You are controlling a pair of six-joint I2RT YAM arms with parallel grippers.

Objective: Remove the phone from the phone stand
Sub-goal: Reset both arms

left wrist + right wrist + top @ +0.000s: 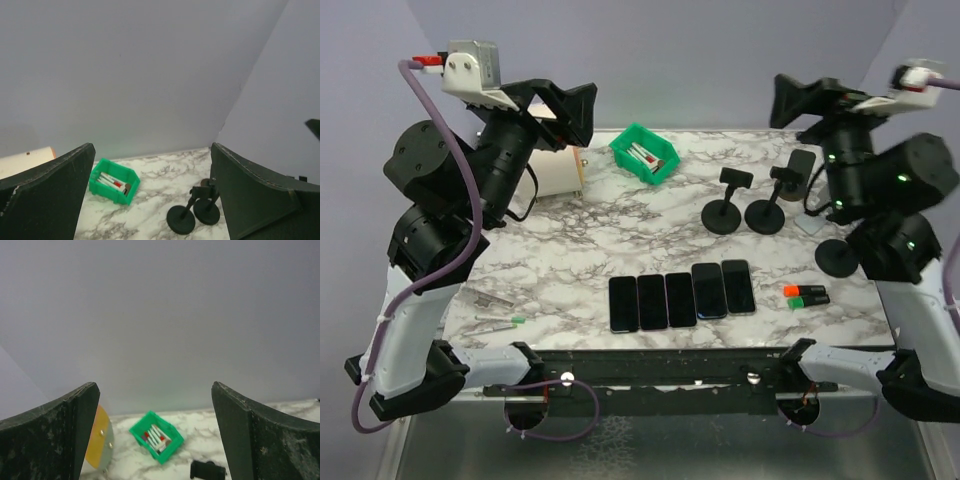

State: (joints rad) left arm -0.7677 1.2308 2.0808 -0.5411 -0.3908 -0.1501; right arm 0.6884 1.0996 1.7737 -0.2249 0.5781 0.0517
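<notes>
I see both grippers, left (563, 105) and right (812, 100), raised and spread, holding nothing. 1 phone (802, 166) seemingly leans on the far stand (767, 213) (5 lie flat); reaching comes next.

A: Could you see the whole phone (802, 166)?

B: No. The right arm (880, 190) hid its right side, and the stand (767, 212) under it covered part too.

A: The third stand (839, 258)?

B: Only its base showed; the arm covered the rest.

A: And the bin (644, 153)?

B: Its contents were too small to name. In the right wrist view a stand's top (207, 470) was cut off by the bottom edge, and both pincer fingers (50, 435) ran out of frame.

A: The left wrist?

B: The same: fingers (45, 192) were cropped, and the right one hid part of the stands (192, 212).
</notes>
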